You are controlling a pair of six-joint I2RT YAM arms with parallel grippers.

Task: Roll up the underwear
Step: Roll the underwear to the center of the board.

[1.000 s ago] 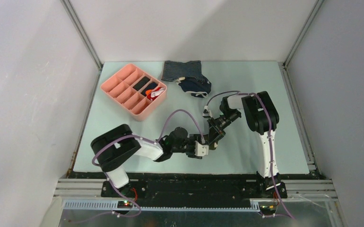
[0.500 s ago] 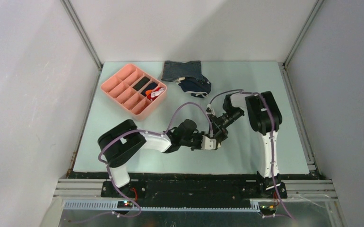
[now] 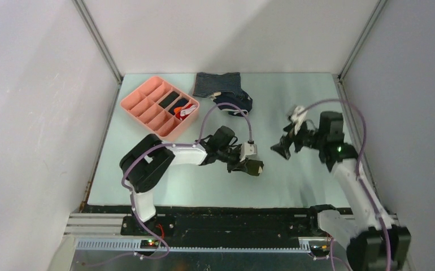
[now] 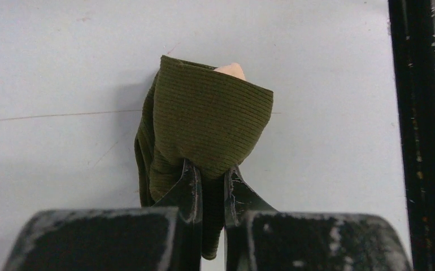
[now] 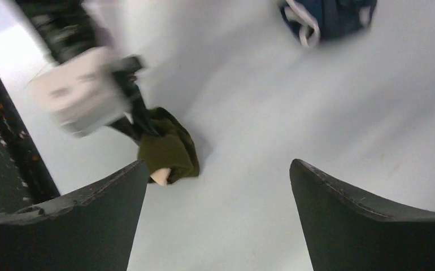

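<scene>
The underwear (image 4: 204,124) is a dark olive-green ribbed bundle lying on the pale table, with a small peach tab peeking from its far end. My left gripper (image 4: 211,169) is shut on its near end, cloth pinched between both fingers. In the top view the bundle (image 3: 255,167) sits at the tip of the left gripper (image 3: 248,164), near the table's middle front. My right gripper (image 3: 279,148) hovers to the right of it, apart, jaws wide open and empty. In the right wrist view the underwear (image 5: 167,149) lies beside the right gripper's (image 5: 218,164) left finger.
A pink compartment tray (image 3: 131,103) stands at the back left. A blue-grey striped garment (image 3: 215,84) and a navy white-trimmed garment (image 3: 235,104) lie at the back centre. The black front rail (image 4: 418,135) runs close to the bundle.
The left gripper has shut on the underwear. The right gripper has opened, let go and drawn back to the right as its arm swung outward.
</scene>
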